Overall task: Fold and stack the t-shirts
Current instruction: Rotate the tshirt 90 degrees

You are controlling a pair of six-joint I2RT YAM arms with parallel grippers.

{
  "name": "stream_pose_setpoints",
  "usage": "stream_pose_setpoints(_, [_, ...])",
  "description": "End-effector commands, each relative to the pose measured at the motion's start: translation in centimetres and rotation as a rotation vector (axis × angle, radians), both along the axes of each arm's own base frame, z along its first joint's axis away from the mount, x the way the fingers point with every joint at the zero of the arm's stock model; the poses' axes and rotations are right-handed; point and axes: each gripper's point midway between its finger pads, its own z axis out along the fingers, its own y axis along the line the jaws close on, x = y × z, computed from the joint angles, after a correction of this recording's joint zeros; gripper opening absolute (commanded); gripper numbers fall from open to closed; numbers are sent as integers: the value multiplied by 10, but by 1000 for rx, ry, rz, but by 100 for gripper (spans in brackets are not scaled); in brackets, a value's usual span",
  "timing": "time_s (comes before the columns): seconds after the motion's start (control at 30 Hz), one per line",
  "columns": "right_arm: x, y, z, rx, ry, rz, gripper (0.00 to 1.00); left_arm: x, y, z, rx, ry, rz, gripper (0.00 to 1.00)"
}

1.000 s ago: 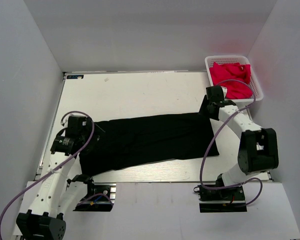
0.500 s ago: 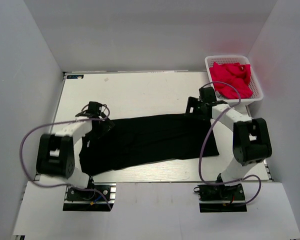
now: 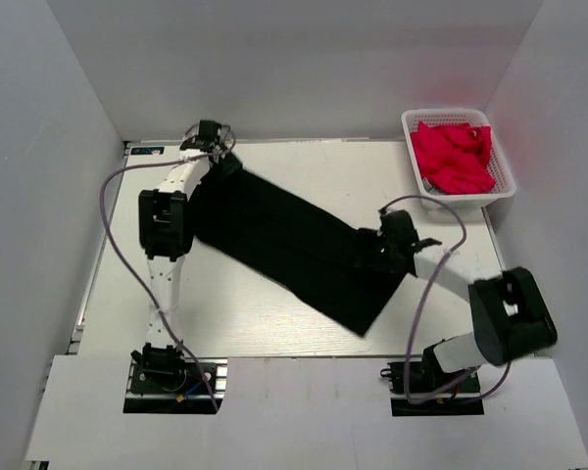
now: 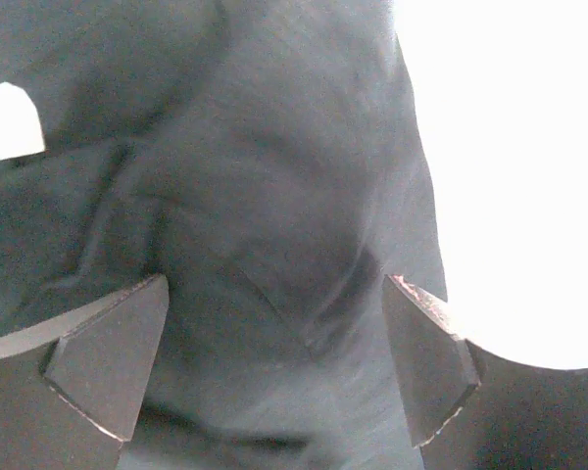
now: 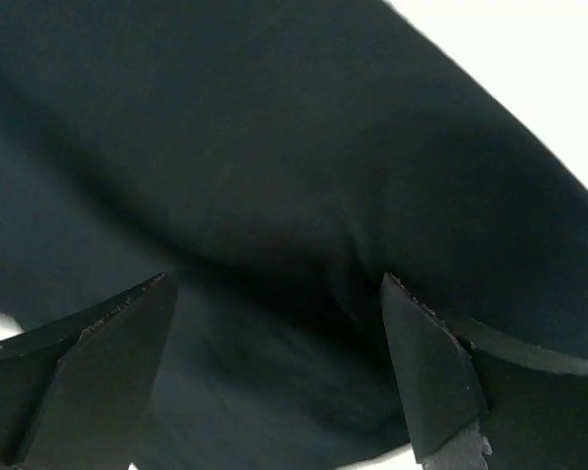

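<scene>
The black t-shirt (image 3: 294, 240) lies on the white table (image 3: 304, 166). It is spread out in 1 long slanted strip. One end is near the far left corner, and the other end is closer to the front, right of the middle. The print on the chest does not show in any view.

The left gripper (image 3: 222, 163) is at the far left end of the t-shirt. In the left wrist view its 2 fingers (image 4: 108, 362) stand wide apart, with nothing pinched between them. Wrinkled black cloth fills most of that view, with bright table on the right side and a small bright patch at the top left.

The right gripper (image 3: 370, 253) is over the other end of the t-shirt, near its right edge. In the right wrist view its 2 fingers (image 5: 431, 377) are also wide apart and hold nothing. Smooth dark cloth lies under them, and a bit of table shows in the top right corner. The cloth is so dark that I cannot tell if the fingertips touch it.

A white basket (image 3: 451, 112) sits at the far right corner of the table, well apart from the t-shirt. A bunched red cloth (image 3: 456, 157) lies inside it.
</scene>
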Motion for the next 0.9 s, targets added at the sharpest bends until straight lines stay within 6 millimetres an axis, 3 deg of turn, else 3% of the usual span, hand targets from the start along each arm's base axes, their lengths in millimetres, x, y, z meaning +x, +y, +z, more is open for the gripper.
stream_pose_setpoints(0.0, [-131,22,-45,81,339,154,90,45,-94,-70,-290,-54,-258,100])
stream_pose_setpoints(0.03, [-147,46,-33,123,287,288,90,67,-119,-59,-398,-154,-270,100])
stream_pose_setpoints(0.1, [-172,64,-28,190,315,386,90,83,-157,-49,-525,-274,-326,100])
stream_pose_setpoints(0.13, [-192,75,-28,175,315,512,90,90,-189,-43,-580,-357,-345,100])
stream_pose_setpoints(0.23, [-212,99,-18,167,244,787,90,106,-230,-27,-628,-464,-340,100])
stream_pose_setpoints(0.3, [-230,107,-18,153,261,914,90,101,-239,-47,-680,-450,-317,100])
stream_pose_setpoints(0.33, [-230,119,-10,173,233,983,90,101,-237,-55,-685,-444,-293,100])
stream_pose_setpoints(0.37, [-245,123,-13,173,258,1049,90,102,-233,-65,-661,-437,-264,100])
stream_pose_setpoints(0.5, [-250,135,-8,195,215,1139,90,105,-222,-79,-601,-427,-211,100])
stream_pose_setpoints(0.6, [-244,149,8,230,129,1152,90,112,-218,-69,-580,-459,-201,100])
stream_pose_setpoints(0.67, [-240,155,22,247,75,1152,90,117,-220,-52,-588,-489,-207,100])
stream_pose_setpoints(0.73, [-231,152,25,214,36,1122,90,128,-217,-21,-599,-549,-211,100])
stream_pose_setpoints(0.77, [-228,153,36,227,-2,1099,90,130,-219,11,-597,-596,-249,100])
stream_pose_setpoints(0.87, [-221,156,57,270,-69,1042,90,124,-217,66,-552,-644,-315,100])
